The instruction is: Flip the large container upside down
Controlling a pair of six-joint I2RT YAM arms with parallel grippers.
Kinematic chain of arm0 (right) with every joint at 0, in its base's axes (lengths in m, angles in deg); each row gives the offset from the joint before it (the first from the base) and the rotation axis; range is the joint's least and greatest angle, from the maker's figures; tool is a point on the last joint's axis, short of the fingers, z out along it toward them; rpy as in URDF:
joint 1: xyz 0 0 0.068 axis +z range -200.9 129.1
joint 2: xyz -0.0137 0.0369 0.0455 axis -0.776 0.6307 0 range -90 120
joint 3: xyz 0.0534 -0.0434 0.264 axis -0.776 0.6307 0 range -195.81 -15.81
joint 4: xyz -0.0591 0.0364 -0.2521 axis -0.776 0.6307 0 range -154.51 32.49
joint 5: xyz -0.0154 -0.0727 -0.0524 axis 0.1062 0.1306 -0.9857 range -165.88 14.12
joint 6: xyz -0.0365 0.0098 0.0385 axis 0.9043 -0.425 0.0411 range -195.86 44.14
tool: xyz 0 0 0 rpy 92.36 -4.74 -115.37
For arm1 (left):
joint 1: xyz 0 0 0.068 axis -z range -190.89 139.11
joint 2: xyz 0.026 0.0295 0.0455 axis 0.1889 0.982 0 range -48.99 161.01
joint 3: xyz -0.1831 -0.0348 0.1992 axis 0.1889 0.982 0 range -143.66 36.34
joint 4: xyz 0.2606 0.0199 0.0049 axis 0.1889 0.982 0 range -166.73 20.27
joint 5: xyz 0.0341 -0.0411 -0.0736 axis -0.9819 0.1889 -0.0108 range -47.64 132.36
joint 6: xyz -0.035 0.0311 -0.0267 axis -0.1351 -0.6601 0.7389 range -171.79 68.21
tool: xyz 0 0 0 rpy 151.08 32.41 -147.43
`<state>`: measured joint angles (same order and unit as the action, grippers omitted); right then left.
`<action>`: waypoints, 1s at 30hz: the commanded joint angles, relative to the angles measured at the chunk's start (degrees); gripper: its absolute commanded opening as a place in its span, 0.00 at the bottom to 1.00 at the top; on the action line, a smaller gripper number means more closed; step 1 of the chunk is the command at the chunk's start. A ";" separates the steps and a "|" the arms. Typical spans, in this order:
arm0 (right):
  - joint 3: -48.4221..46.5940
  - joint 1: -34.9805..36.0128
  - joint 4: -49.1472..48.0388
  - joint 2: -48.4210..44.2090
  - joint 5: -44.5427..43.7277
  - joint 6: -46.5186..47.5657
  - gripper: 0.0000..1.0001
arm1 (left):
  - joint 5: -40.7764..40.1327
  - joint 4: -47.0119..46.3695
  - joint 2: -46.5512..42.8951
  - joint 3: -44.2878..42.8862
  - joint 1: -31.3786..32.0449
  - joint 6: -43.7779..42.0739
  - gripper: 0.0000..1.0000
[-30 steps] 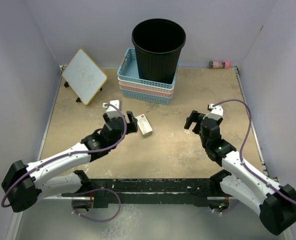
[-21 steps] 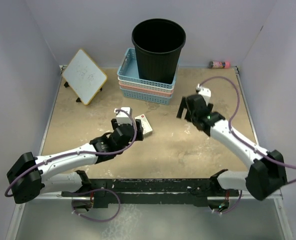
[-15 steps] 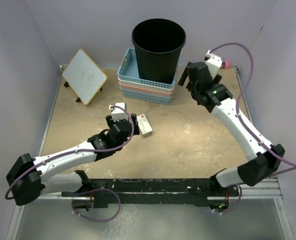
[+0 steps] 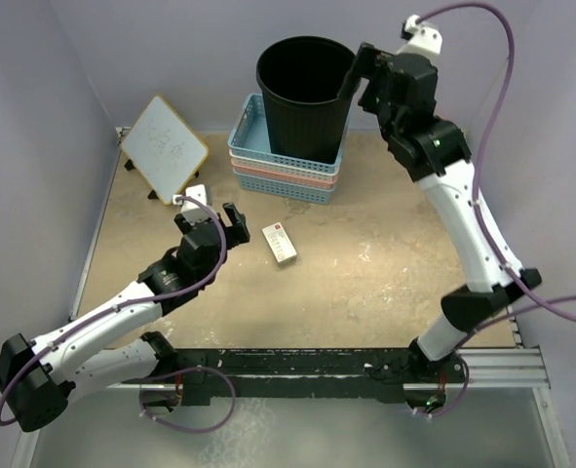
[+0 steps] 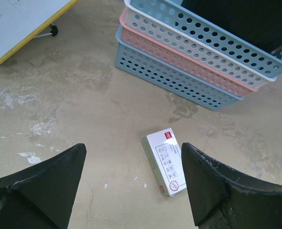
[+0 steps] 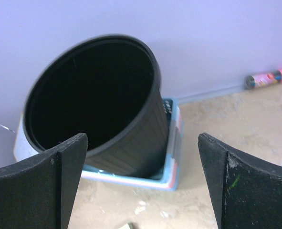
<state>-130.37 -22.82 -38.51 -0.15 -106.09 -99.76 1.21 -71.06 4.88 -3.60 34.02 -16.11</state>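
Standing upright in the stacked lattice baskets at upper centre of my overhead frame, the large container has my right gripper just beside its rim, jaws spread wide and empty. My left gripper hangs lower left, jaws open above the tabletop.

Top external: fixed, high at the near side, looking down and forward over the whole table. Left wrist: low, angled down, near the white box and stacked baskets. Right wrist: raised, facing the back wall, close to the black wastebasket. All 3 views share wastebasket and baskets.
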 commanded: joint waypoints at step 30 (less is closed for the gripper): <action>-19.56 -9.88 4.89 17.76 25.35 -13.25 0.00 | 3.05 4.12 -2.75 0.66 -0.08 -0.44 0.78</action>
<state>-151.05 -32.74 -28.91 21.70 -83.71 -112.31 3.51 -67.30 2.36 -2.36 34.02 -16.48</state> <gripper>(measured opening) 0.096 0.778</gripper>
